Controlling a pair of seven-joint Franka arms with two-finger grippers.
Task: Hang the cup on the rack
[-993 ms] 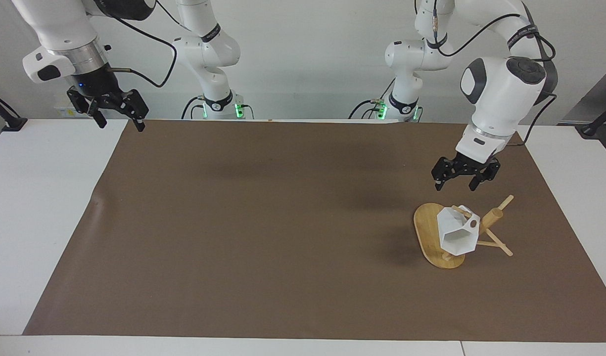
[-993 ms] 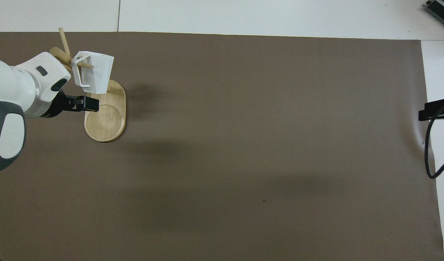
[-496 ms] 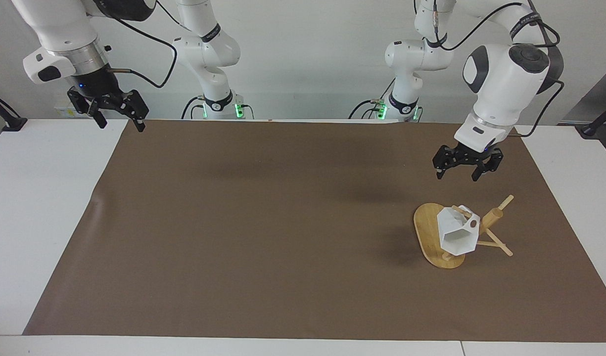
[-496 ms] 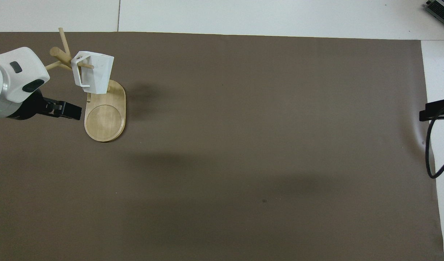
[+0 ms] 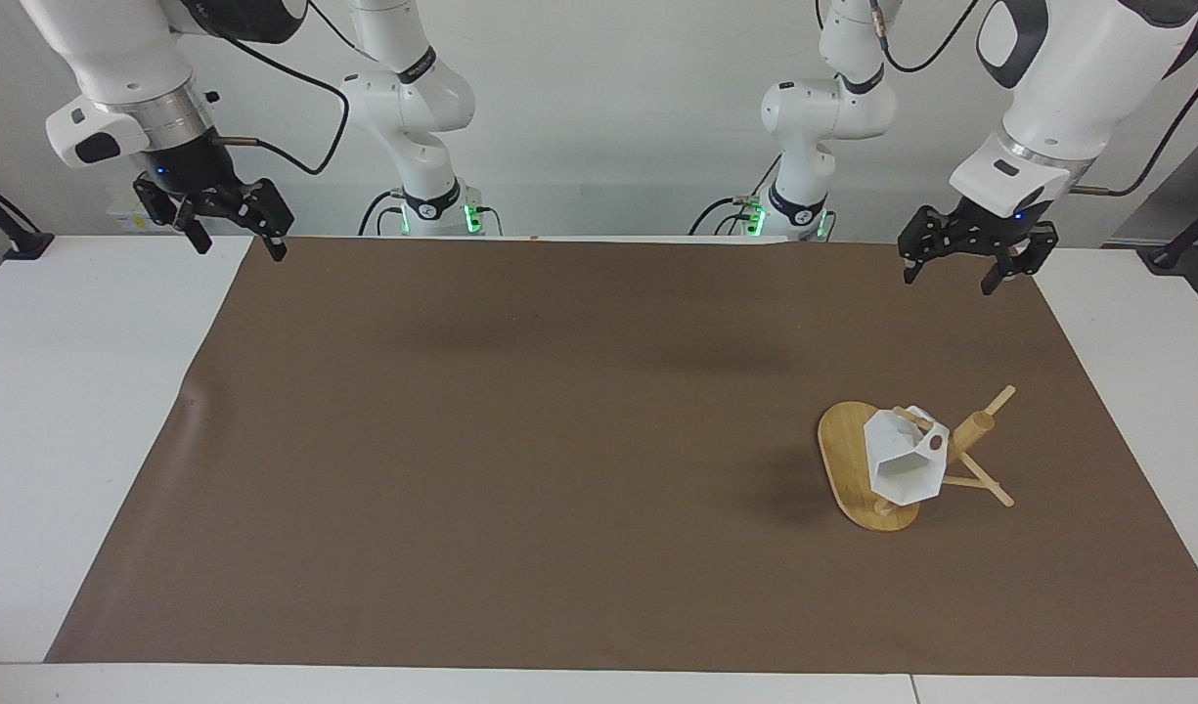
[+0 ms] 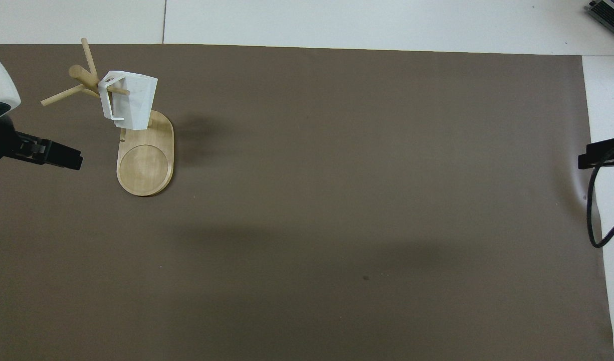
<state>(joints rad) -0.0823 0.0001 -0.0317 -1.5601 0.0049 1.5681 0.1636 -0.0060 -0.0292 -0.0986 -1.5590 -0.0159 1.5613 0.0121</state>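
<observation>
The cup (image 5: 905, 462) hangs by its handle on one of the thin pegs of the rack (image 5: 858, 467), tipped on its side with its hexagonal mouth turned away from the post. The rack stands on the brown mat (image 5: 559, 440) that covers most of the surface (image 5: 80, 411), toward the left arm's end and about midway between the edge by the robots and the edge away from them. Its oval base lies flat, and the post leans as seen from across the surface.

The left gripper (image 5: 953, 266) is up in the air over the mat's end on the left arm's side, about midway between the robots' edge and the far edge, well apart from the rack, its jaws spread wide and empty. The right gripper (image 5: 239, 239) waits over the mat's other end, also about midway between those edges, jaws likewise wide open and holding nothing.
</observation>
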